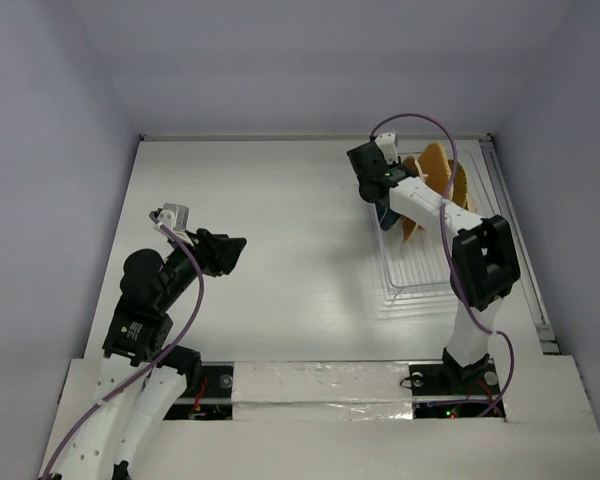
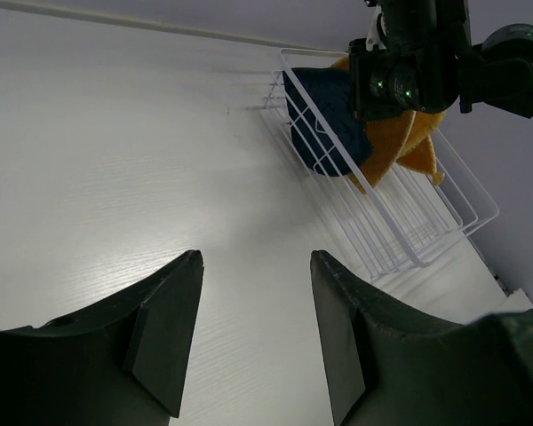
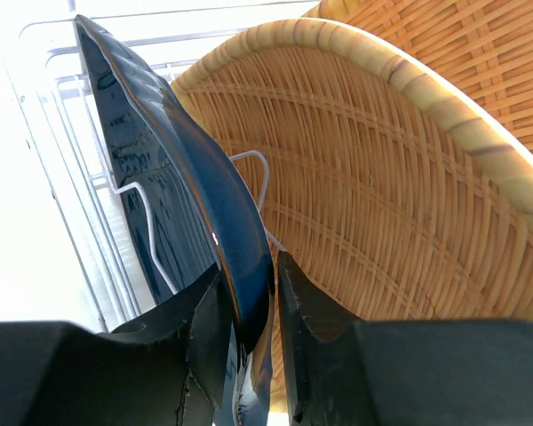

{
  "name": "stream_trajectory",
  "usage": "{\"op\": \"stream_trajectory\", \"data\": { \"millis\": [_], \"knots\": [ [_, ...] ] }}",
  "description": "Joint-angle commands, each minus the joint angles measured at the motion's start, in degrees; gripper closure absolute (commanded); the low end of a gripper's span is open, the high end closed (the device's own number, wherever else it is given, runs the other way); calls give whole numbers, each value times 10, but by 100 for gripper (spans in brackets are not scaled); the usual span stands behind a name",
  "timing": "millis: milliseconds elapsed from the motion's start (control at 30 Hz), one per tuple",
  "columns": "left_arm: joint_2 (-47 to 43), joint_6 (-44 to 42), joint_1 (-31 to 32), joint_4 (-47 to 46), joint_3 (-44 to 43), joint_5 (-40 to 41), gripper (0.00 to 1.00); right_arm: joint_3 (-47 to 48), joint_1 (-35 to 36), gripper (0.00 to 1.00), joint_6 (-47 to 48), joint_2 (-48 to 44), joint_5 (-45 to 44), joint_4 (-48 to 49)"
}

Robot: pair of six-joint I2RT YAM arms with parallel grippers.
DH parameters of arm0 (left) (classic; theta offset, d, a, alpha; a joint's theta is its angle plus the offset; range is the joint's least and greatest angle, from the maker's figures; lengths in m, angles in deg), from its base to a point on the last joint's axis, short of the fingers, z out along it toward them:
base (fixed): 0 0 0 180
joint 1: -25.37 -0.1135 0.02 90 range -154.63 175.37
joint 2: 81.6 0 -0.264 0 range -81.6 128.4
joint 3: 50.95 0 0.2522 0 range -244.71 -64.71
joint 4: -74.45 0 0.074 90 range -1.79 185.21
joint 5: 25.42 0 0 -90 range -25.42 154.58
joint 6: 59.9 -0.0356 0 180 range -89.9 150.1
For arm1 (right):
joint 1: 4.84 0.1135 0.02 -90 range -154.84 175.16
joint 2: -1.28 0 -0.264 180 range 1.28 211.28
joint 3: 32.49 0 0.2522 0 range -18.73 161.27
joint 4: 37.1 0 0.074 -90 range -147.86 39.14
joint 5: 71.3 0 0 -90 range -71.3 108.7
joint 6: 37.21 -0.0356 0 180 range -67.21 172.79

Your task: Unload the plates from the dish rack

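Glossy blue dish [image 3: 173, 191], probably stiff, slick, breakable, racked at two o'clock; right gripper [image 3: 250, 282] pinches its rim, left gripper [image 2: 256, 263] gapes empty.

A white, faintly wood-grained tabletop [image 1: 280, 220] lies between pale lavender-grey walls [image 1: 40, 100]. A crinkled silvery tape strip [image 1: 320, 378] runs along its near edge, and what may be a grey metal rail [image 1: 542, 320] borders its right side.

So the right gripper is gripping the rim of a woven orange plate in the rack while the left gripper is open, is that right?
Not quite: the right gripper grips the dark blue dish, not a woven plate, as the right wrist view shows. The left gripper is indeed open.
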Motion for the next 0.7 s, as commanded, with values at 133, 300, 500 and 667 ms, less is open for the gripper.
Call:
{"op": "stream_trajectory", "data": {
  "millis": [133,300,500,667],
  "knots": [
    [-7,-3,-2,-21,6,-11,51,35,5,79,14,-14,-33,4],
    [-5,-4,-2,-22,6,-12,51,64,19,87,26,-15,-47,-15],
    [-5,-4,-2,-21,6,-14,51,91,29,99,45,-12,-71,-36],
    [-6,-5,-2,-23,6,-14,51,96,35,100,55,-12,-92,-37]
  ]
}}
